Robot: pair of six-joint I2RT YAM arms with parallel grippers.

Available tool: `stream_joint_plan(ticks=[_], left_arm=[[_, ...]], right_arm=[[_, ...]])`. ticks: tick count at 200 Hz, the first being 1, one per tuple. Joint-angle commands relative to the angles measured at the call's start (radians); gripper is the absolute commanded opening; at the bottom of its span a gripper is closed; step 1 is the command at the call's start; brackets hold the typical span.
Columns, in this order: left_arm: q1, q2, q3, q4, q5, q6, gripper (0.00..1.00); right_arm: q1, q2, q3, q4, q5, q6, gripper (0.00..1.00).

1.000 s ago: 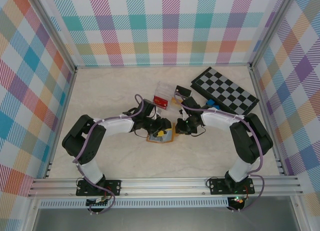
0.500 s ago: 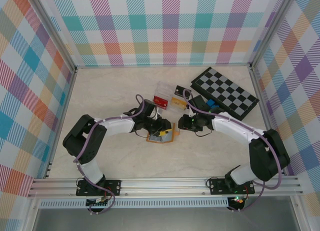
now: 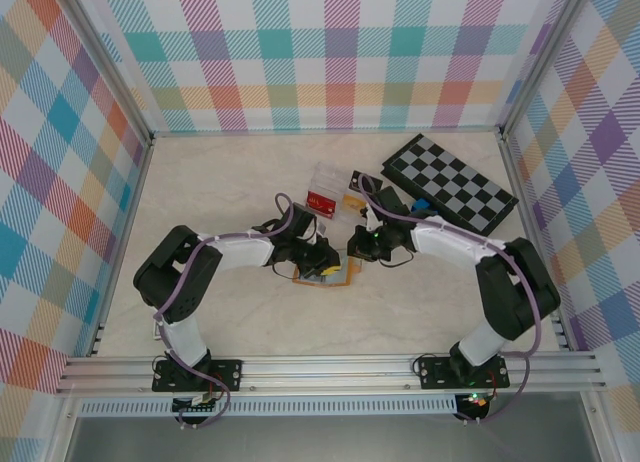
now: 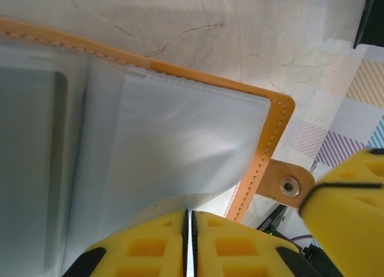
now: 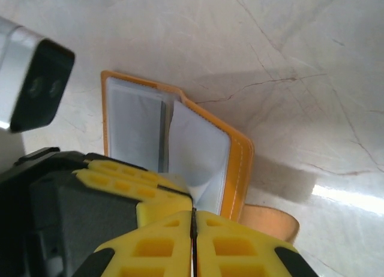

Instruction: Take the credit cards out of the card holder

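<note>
Card holder (image 3: 340, 278) lies opened flat on the pale marbled table (image 3: 220, 182), roughly centre, between the two arms & just near of the clear compartment tray (image 3: 332, 194). L gripper (image 3: 318, 265) comes in from the left and sits over the holder's middle; R gripper (image 3: 358, 250) comes in from the right, at the holder's far-right corner, v. close to the left one. Left wrist view: L gripper (image 4: 189, 226) has its yellow fingers pressed together w/ only a hairline seam, and one grey-blue clear pocket leaf of the card holder (image 4: 180, 139) curls up off the page into that seam, so it is pinching the leaf. Tan stitched edge runs along top & right; clasp tab (image 4: 287, 184) w/ its metal snap sticks out at the right, and a yellow finger (image 4: 348, 211) of the R gripper shows just beyond it. A darker grey rectangle (image 4: 30, 145) shows through the left pocket; can't tell if it's a card. Right wrist view: R gripper (image 5: 193, 226) is also clenched, fingers meeting on a thin line right at the lower tip of the raised leaf; can't tell if it actually nips it. Card holder (image 5: 204, 151) lies open there w/ the leaf standing up from the spine, clasp tab (image 5: 270, 220) by the right finger, L gripper's yellow fingers (image 5: 129, 180) touching or nearly so on the left. Black-grey chequered board (image 3: 450, 182) lies far right, small blue cubes (image 3: 424, 206) at its near edge
</note>
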Motion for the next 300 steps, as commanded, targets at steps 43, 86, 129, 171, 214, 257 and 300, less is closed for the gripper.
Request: stream_joint_plan(ticks=[43, 86, 129, 171, 214, 257, 300], left_arm=[[-0.024, -0.160, 0.002, -0.174, -0.065, 0.023, 0.16], [0.012, -0.229, 0.085, -0.478, -0.228, 0.151, 0.37], [0.050, -0.174, 0.090, -0.530, -0.299, 0.171, 0.55], [0.050, -0.097, 0.104, -0.506, -0.302, 0.164, 0.56], [0.050, -0.069, 0.132, -0.525, -0.324, 0.175, 0.56], [0.050, -0.048, 0.130, -0.501, -0.279, 0.177, 0.57], [0.046, -0.025, 0.131, -0.498, -0.266, 0.187, 0.57]], right_arm=[[-0.003, 0.150, 0.098, 0.000, -0.044, -0.003, 0.08], [-0.003, 0.159, 0.104, -0.030, 0.001, -0.038, 0.10], [-0.004, 0.145, 0.102, -0.039, 0.006, -0.056, 0.11], [-0.004, 0.142, 0.092, -0.051, 0.013, -0.063, 0.11], [-0.004, 0.152, 0.090, -0.049, 0.013, -0.067, 0.11], [-0.003, 0.167, 0.089, -0.045, 0.006, -0.069, 0.11], [-0.004, 0.184, 0.069, -0.019, -0.010, -0.057, 0.11]])
